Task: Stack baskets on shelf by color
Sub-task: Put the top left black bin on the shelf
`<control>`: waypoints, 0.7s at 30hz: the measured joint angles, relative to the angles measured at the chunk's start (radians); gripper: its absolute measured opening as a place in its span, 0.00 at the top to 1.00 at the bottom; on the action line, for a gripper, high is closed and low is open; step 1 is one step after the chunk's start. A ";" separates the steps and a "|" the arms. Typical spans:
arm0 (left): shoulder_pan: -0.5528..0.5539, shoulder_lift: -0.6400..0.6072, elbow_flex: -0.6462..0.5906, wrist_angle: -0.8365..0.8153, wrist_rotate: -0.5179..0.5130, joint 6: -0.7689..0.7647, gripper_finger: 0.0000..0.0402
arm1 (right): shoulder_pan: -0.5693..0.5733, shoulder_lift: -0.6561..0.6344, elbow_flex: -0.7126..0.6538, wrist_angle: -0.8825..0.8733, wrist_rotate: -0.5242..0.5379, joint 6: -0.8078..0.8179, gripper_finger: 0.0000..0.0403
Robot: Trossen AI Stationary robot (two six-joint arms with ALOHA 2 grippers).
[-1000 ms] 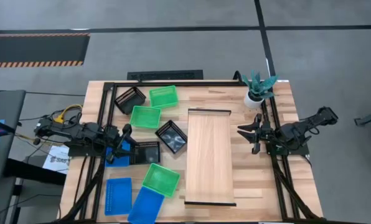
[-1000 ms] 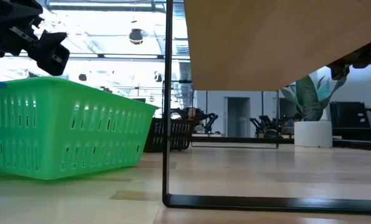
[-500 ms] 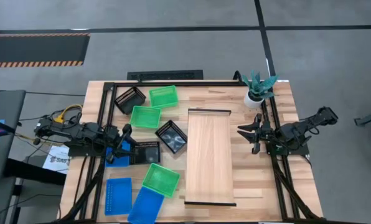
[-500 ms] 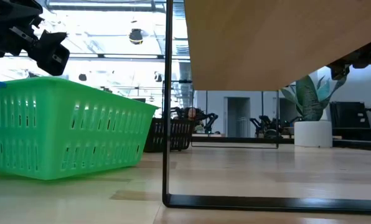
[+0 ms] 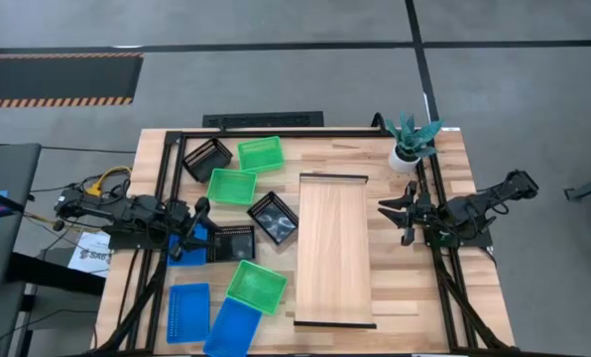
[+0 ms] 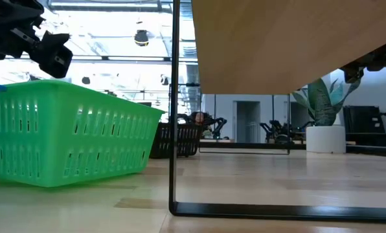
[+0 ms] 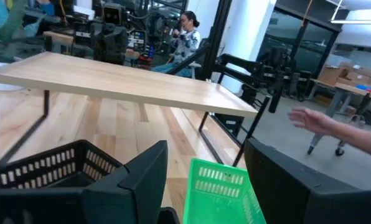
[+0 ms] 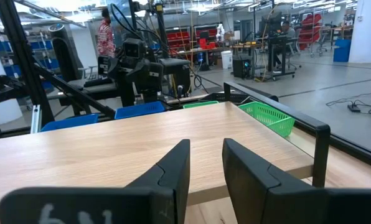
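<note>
The left gripper [image 5: 198,226] hovers at the left side of the surface [image 5: 444,297], fingers apart, right over a blue basket [image 5: 186,246] and just beside a black basket [image 5: 232,242]. I'd guess it's lining up for one of those two, since nothing is clamped yet.

The rest of the baskets lie loose on that same left half: another black basket [image 5: 206,157] and two green baskets [image 5: 260,153] [image 5: 232,185] toward the far edge, a tilted black basket [image 5: 273,217] in the middle, then a green basket [image 5: 257,286] and two blue baskets [image 5: 187,312] [image 5: 232,327] at the near edge (the last one hangs a bit off the edge).

Next comes the shelf [image 5: 332,248], bare on top, so no stacking done so far.

On the right, the right gripper [image 5: 396,215] waits beside the shelf, fingers apart and holding nothing, near the potted plant [image 5: 411,140]. Probably parked there because every basket is on the left arm's side.
</note>
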 joint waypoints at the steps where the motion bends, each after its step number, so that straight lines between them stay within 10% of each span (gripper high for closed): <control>1: 0.000 0.000 0.000 0.001 -0.012 0.004 0.50 | 0.000 0.000 0.000 0.000 0.000 0.000 0.71; 21: 0.000 0.000 0.000 0.030 -0.301 -0.111 0.50 | 0.000 0.000 0.000 0.001 0.000 -0.111 0.71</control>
